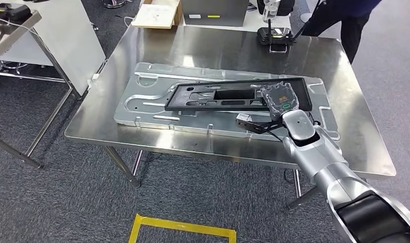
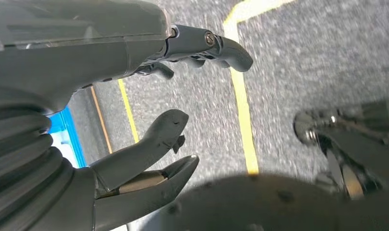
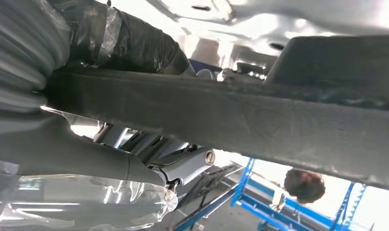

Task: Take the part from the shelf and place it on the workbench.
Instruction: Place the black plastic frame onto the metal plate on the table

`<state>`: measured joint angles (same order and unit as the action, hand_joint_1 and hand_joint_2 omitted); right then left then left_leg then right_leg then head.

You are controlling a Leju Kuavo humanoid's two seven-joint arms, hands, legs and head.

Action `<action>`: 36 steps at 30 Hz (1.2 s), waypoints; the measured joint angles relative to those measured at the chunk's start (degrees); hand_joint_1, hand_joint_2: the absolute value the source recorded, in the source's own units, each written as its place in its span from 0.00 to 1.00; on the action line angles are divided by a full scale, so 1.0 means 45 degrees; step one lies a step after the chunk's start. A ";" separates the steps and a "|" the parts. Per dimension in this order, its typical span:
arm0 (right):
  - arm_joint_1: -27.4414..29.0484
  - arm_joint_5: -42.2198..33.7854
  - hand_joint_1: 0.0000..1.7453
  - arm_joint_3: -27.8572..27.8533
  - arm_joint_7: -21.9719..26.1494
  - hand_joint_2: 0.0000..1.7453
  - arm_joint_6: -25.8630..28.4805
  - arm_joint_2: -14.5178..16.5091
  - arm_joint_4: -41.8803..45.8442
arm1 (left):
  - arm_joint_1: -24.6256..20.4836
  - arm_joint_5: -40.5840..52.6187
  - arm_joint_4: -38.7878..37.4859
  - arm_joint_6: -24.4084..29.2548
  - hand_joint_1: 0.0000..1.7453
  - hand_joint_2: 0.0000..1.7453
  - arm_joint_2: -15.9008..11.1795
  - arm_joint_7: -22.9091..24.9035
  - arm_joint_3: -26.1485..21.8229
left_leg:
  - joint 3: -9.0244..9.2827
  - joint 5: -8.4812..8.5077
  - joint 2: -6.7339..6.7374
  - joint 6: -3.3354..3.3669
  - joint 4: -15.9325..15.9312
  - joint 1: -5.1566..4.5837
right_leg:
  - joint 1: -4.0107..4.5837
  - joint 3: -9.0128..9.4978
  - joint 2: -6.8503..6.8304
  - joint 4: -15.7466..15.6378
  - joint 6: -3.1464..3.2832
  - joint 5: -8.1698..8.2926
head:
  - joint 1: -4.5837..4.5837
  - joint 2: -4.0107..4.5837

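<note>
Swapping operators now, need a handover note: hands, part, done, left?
Right hand grips the near edge of the black part; the right wrist view shows that edge running across the hand.
Left hand hangs over the floor, fingers apart, holding nothing.
The part is held up over the grey metal panel on the steel workbench, so it is off the shelf but not yet set down.
Left: lower the part onto the panel, let go and pull the right arm back.
</note>
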<state>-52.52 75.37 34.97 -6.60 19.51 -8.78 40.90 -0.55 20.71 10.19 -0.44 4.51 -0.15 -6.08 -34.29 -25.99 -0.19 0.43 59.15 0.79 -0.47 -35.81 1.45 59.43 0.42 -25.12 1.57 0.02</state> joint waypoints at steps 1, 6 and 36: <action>0.0008 -0.0036 0.96 -0.0006 0.0005 1.00 -0.0015 -0.0001 -0.0051 | 0.0000 -0.0005 0.0000 -0.0001 0.00 1.00 -0.0001 -0.0013 -0.0001 | -0.0006 0.0004 -0.0007 0.0014 0.0001 -0.0008 | -0.0009 0.0006 -0.0011 -0.0022 -0.0020 0.0012 | 0.0001 0.0000; 0.0011 -0.0155 0.96 -0.0059 0.0058 1.00 -0.0073 -0.0002 -0.0302 | 0.0002 -0.0018 0.0000 -0.0005 0.00 1.00 0.0017 -0.0035 -0.0004 | -0.0021 0.0005 -0.0023 0.0059 0.0007 -0.0045 | -0.0048 0.0019 -0.0029 -0.0075 -0.0116 0.0043 | 0.0001 0.0001; 0.0697 -0.0997 0.00 -0.0544 0.0673 0.00 -0.0168 0.0213 -0.1825 | -0.0012 -0.0409 0.0000 -0.0651 0.00 0.00 0.0166 0.0295 -0.0511 | -0.0003 0.0006 -0.0020 0.0095 0.0001 -0.0021 | 0.0023 0.0012 -0.0028 -0.0061 -0.0223 0.0041 | 0.0001 0.0001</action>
<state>-49.38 70.89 32.52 -3.57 18.75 -7.82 32.69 -0.61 18.87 10.19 -3.37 5.26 1.18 -8.38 -34.30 -25.97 -0.27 0.86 59.15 0.70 -0.37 -35.76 1.33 59.16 -0.58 -24.93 1.57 0.02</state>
